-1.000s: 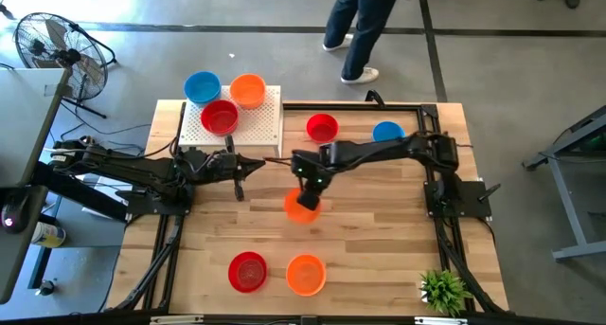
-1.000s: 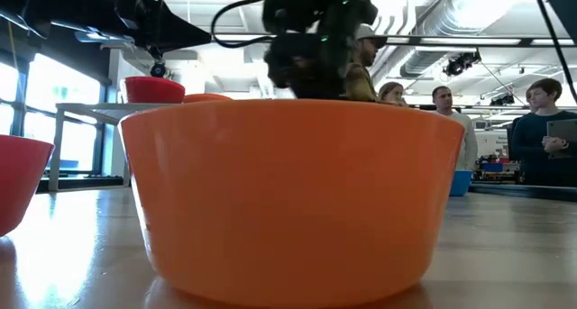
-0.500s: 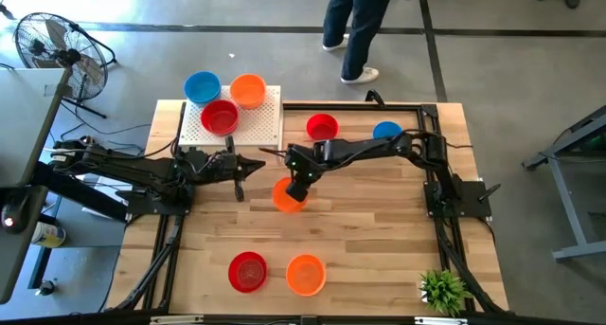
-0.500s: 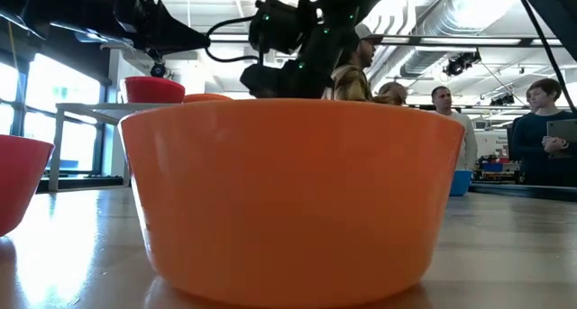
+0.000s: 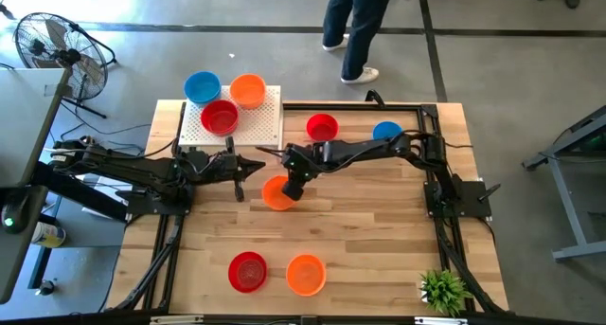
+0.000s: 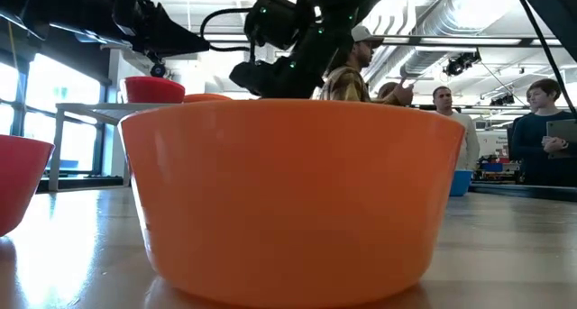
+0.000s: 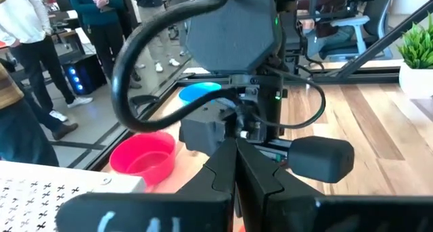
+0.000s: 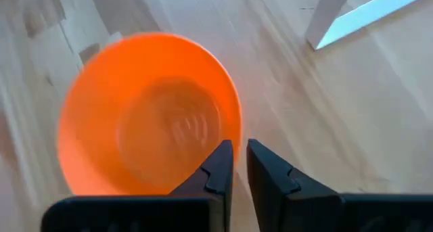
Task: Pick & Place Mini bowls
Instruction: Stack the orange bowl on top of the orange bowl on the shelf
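An orange mini bowl lies open side up at the table's middle, also in the right wrist view. My right gripper slants down at its right rim, fingers a narrow gap apart with only wood between them. My left gripper waits shut just left of the bowl, level above the table. A blue, an orange and a red bowl stand at the white perforated stand. My right gripper has one fingertip right at the orange bowl's rim, on the side toward the table's right. The rim is not between the fingers. I cannot tell whether the finger touches it.
A red bowl and a blue bowl sit at the far right. A red bowl and an orange bowl sit near the front edge. A green plant stands at the near right corner. People stand beyond the table.
My right gripper has gone toward the table's left and a little toward its far edge, sinking and tipping further downward. The orange bowl has travelled with it to a spot close to my left gripper.
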Robot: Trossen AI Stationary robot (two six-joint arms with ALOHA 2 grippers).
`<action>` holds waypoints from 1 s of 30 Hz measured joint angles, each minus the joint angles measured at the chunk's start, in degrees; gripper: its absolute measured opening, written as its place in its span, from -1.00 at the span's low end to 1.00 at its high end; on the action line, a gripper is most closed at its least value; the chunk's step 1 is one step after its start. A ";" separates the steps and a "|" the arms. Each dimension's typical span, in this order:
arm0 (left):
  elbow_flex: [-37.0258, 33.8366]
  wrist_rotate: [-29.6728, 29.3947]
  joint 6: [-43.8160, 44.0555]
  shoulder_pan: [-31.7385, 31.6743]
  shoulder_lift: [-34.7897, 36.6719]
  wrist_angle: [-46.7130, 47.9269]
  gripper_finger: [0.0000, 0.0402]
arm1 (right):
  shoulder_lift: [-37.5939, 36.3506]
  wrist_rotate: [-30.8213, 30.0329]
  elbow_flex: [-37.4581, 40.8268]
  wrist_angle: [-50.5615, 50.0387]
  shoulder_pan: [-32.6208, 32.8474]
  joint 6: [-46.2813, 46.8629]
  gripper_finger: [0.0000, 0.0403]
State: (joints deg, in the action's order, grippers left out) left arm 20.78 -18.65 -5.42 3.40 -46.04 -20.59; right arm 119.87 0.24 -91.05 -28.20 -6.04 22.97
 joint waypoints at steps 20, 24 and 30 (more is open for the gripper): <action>0.07 7.25 2.88 -0.01 -1.93 4.60 -1.00 | -20.26 -3.73 41.50 54.53 3.98 -14.10 -1.00; 0.54 5.19 3.14 0.00 -5.08 4.70 -1.00 | -27.38 -4.34 51.18 62.41 3.30 -16.36 -1.00; 7.30 7.46 3.08 0.02 -10.92 14.72 -1.00 | -37.18 -7.23 61.81 67.72 1.73 -18.73 -1.00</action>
State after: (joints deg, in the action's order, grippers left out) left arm 28.08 -11.19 -2.34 3.42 -56.96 -5.87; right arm 82.69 -6.99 -29.23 39.52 -4.31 4.23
